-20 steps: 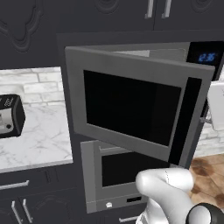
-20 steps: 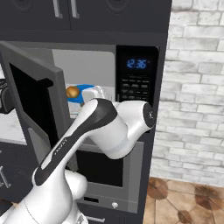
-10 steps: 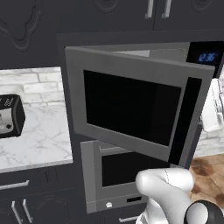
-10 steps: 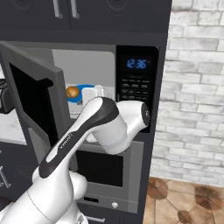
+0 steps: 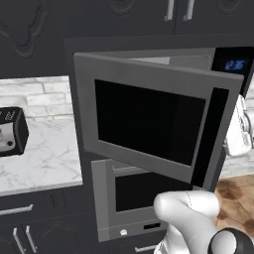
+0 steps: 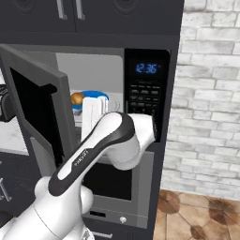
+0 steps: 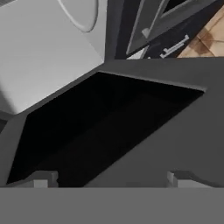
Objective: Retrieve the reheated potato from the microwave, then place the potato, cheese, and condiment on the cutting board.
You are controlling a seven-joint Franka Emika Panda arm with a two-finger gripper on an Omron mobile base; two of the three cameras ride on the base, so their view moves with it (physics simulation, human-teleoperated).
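Since the earlier frame we swing our elbow right. The microwave [image 6: 93, 93] stands open; the potato [image 6: 77, 98] sits on its plate, centre-left of the right view. Our gripper [image 7: 109, 177] is spread, empty. Nothing is retrieved yet.
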